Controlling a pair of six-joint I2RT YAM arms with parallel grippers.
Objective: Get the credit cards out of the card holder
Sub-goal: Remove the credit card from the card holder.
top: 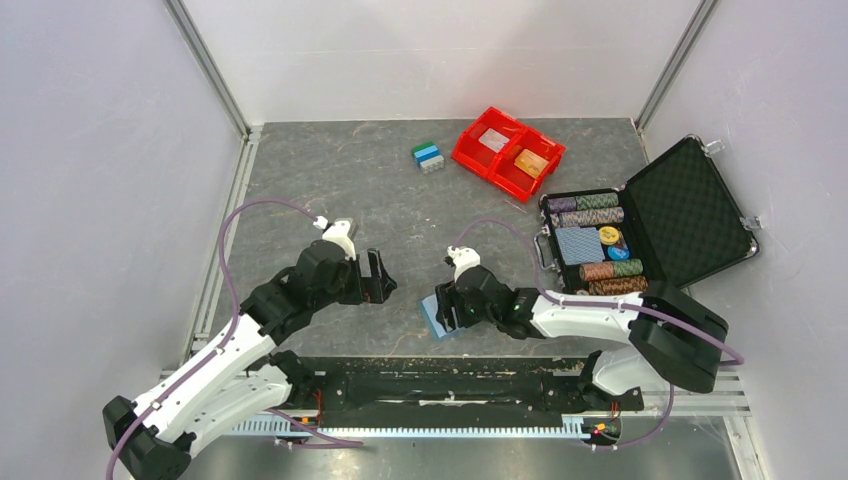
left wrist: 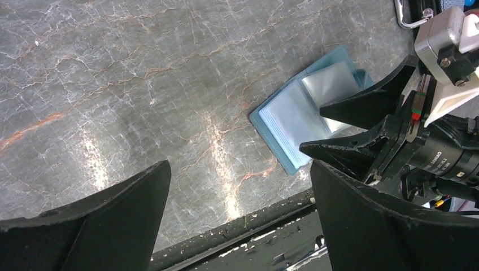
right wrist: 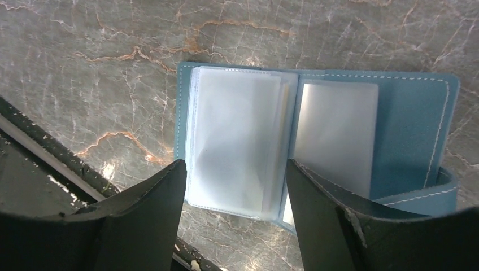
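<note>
Nearest you, just beyond the rail where the arms are bolted, the card holder (top: 436, 322) lay opened flat on the grey marbled counter (top: 380, 200), its frosted plastic sleeves facing up. Your right fingers (top: 441, 310) hung directly over it, parted and gripping nothing. In the right wrist view the two black tips stood on either side of the loose stack of sleeves, on the panel away from the spread blue cover. The sleeves looked pale and empty (they are cloudy, so a thin card tucked deep inside could not be ruled out).

To the left, well apart from the holder, your left fingers (top: 380, 278) hovered above bare counter, spread fully wide and empty.

Far across the counter sat a red bin (top: 505, 152) with two compartments. An orange card (top: 531, 161) lay in one and a whitish card (top: 493, 139) in the other. To the right of the bin stood an open black case (top: 690, 210) holding rows of poker chips (top: 598, 208).

Judging by this, the task looked nearly or fully done, and the step in hand was clearing the holder. To do it well, lift the right fingers straight up so the tips do not snag a sleeve and drag the holder. If you suspect a hidden card, pin the cover with the left fingers and fan the sleeves gently.
</note>
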